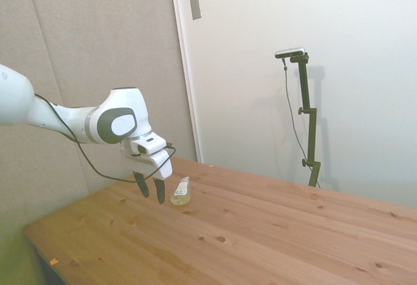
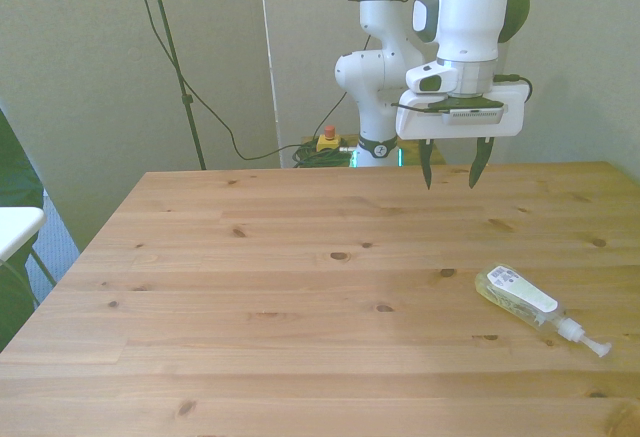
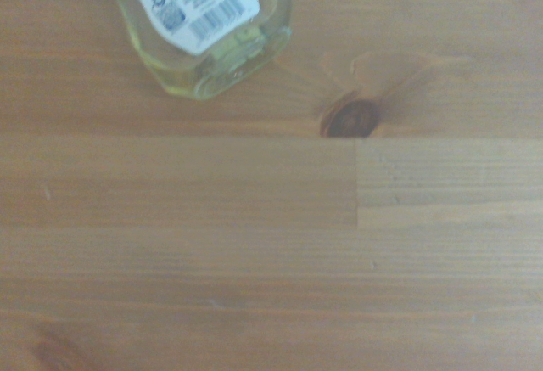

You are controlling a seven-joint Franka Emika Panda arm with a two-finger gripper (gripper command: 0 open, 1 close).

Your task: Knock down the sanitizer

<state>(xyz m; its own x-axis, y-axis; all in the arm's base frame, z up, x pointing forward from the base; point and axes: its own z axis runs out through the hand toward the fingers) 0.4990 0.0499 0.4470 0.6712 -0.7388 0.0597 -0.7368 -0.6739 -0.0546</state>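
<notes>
White arm held above the wooden surface [image 2: 300, 287], wrist vertical, tool [image 2: 450, 169] pointing down with fingers spread and empty, sanitizer bottle [image 2: 518, 292] lying on its side near the front view's right edge, apart from the tool, barcode label up.

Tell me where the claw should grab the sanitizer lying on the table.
Probably the sanitizer's flat body, from straight above, with the claw closing across its width. It lies on its side, label up, with the body broader than the thin pump neck, which points toward the table's near edge.
</notes>
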